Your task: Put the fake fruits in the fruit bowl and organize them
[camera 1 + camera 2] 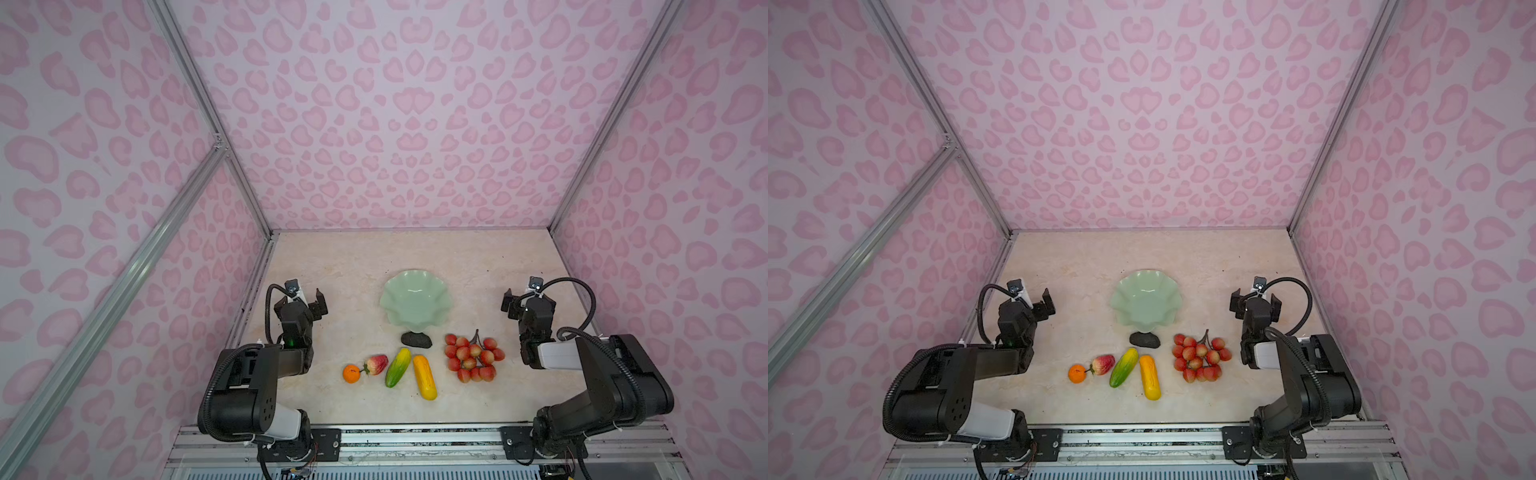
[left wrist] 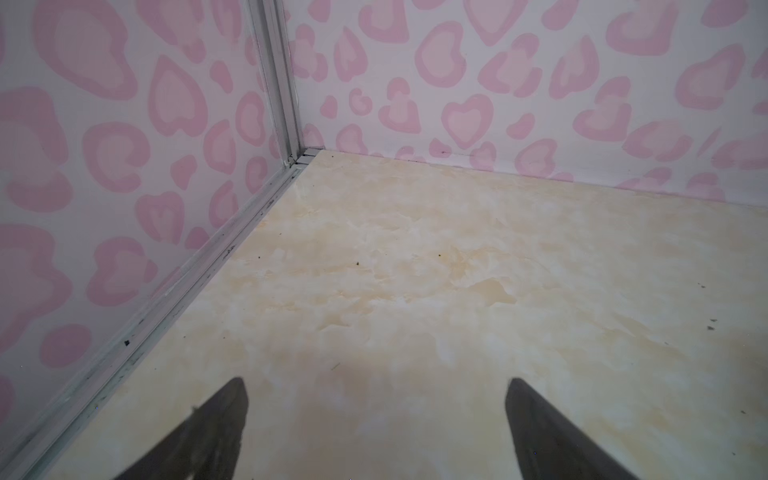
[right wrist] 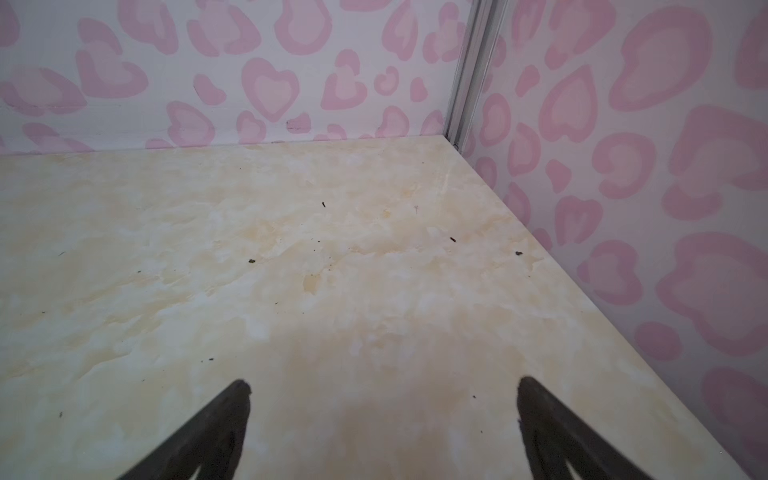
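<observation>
top views both show the fruit bowl (image 1: pixel 415 303) empty at mid worktop (image 1: pixel 353 270), all fake fruits (image 1: pixel 397 368) lying toward the near edge. left gripper (image 2: pixel 376 384) and right gripper (image 3: pixel 384 384) gape empty by the side edges; the first pick seems pending, calling for an inward, downward reach.

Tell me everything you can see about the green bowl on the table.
The fruit bowl is pale mint green, shallow and glossy, ceramic-looking, with a wavy, petal-like rim. It stands upright and empty around the middle of the marbled table. A dark lump lies right at its near edge; whether they touch is unclear.
</observation>
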Available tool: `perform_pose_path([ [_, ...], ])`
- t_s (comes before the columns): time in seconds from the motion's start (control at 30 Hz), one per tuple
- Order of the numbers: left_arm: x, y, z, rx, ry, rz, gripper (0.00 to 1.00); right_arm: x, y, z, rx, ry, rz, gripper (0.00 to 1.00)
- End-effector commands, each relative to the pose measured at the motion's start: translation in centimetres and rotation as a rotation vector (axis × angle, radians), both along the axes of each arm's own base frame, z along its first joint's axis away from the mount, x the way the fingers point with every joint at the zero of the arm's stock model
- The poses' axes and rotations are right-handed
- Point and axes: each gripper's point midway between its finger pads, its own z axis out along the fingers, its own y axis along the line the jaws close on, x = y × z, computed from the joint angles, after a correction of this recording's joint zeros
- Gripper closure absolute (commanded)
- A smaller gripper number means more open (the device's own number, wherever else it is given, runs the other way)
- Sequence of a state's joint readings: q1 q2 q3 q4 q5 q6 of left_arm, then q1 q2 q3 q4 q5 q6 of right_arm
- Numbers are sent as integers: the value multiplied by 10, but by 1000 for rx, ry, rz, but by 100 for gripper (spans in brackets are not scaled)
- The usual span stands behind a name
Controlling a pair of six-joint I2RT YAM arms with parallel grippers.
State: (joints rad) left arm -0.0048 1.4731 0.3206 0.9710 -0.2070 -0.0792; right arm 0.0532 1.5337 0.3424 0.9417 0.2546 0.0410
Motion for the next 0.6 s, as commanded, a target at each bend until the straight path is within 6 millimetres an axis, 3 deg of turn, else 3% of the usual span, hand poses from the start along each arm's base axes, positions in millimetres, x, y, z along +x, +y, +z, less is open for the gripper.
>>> perform_pose_path([
  [0.0, 2, -1, 6, 0, -26, -8, 3, 1, -1, 3, -5, -15, -8, 0],
  [0.57, 2, -1, 6, -2, -24, -9, 3, 1, -2, 3, -3, -15, -10, 0],
])
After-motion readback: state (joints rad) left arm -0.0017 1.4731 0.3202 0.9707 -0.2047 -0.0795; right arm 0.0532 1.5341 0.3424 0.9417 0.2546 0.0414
